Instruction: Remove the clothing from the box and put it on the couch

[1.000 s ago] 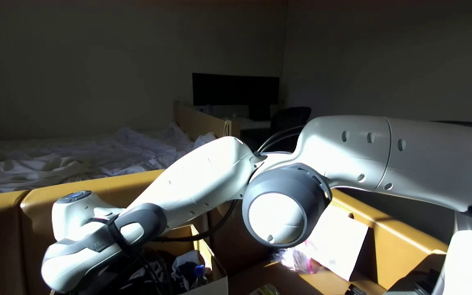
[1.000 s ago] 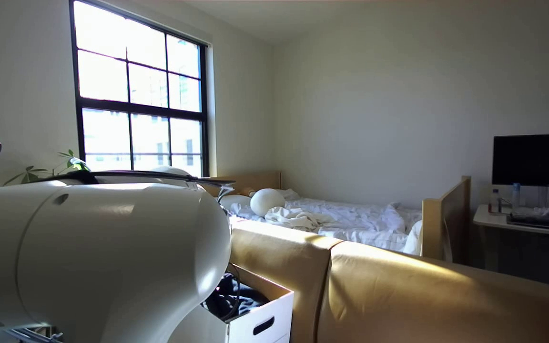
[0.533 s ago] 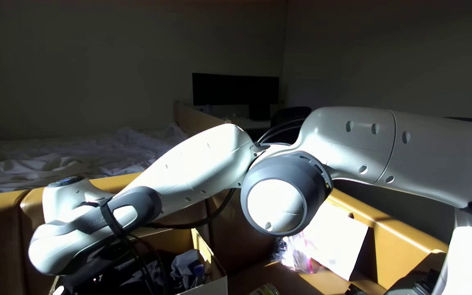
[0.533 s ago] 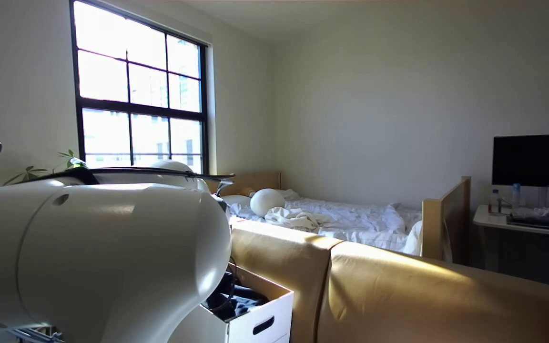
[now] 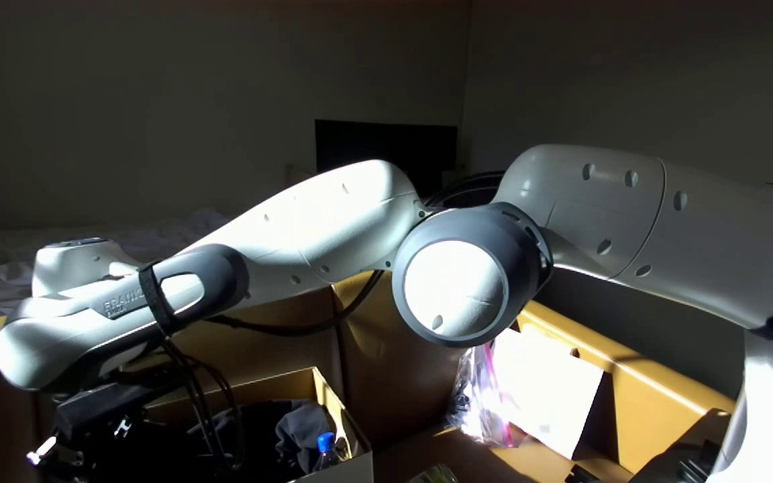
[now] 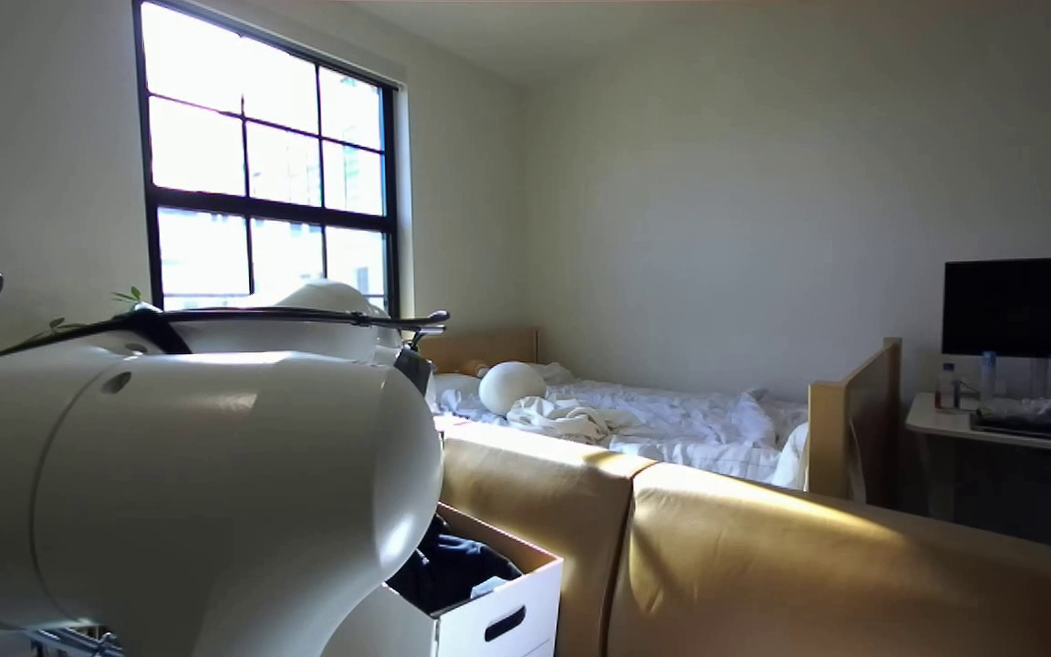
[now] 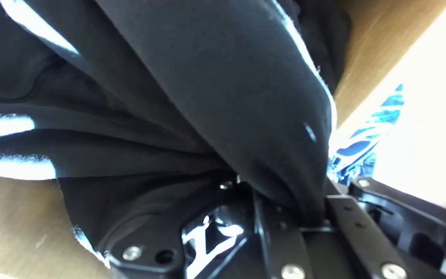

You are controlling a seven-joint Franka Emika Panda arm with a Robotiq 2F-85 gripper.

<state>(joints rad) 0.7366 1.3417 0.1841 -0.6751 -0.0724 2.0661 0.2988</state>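
Dark clothing (image 7: 230, 85) fills much of the wrist view, a fold of it pinched between the fingers of my gripper (image 7: 311, 215). More dark fabric lies bunched inside the cardboard box (image 6: 536, 602), seen as clothing (image 6: 460, 558) in an exterior view. In an exterior view my hand hangs at the lower left, above and beside the box's left part; its fingertips are lost in shadow there. Whether the held fold has left the box cannot be made out. The mustard couch (image 6: 763, 547) runs behind the box, its seat partly showing in an exterior view.
A blue-capped bottle (image 5: 326, 451) stands in the box's near right corner. On the couch seat to the right are a clear plastic bag (image 5: 484, 402) and a leaning white board (image 5: 551, 392). A bed with white bedding (image 6: 671, 420) lies behind the couch back.
The arm has risen, and its hand has moved up and left in an exterior view, bringing the dark gripper body into sight. More of the box's inside now shows.
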